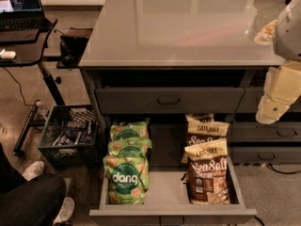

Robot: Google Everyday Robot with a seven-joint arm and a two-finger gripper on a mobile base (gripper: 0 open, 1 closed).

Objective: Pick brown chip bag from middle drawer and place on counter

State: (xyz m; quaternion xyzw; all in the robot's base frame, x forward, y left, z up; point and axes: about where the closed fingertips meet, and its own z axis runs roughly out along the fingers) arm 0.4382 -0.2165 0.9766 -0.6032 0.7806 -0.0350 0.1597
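The middle drawer [171, 214] is pulled open at the bottom of the camera view. In its right row stand three brown chip bags: the front one [208, 175], one behind it [205, 132], and a third mostly hidden at the back. In its left row stand three green "dang" bags [125, 178]. The glossy counter [188, 27] spans the top of the cabinet. My gripper [271, 111] hangs at the right edge on the cream-white arm, above and to the right of the brown bags, higher than the counter top, touching nothing.
A shut shallow drawer with a thin pull handle [168, 100] sits just above the open drawer. More shut drawers [268, 138] are at the right. A black crate [70, 135], a black desk with a laptop [21, 13] and a person's leg [28, 201] are at the left.
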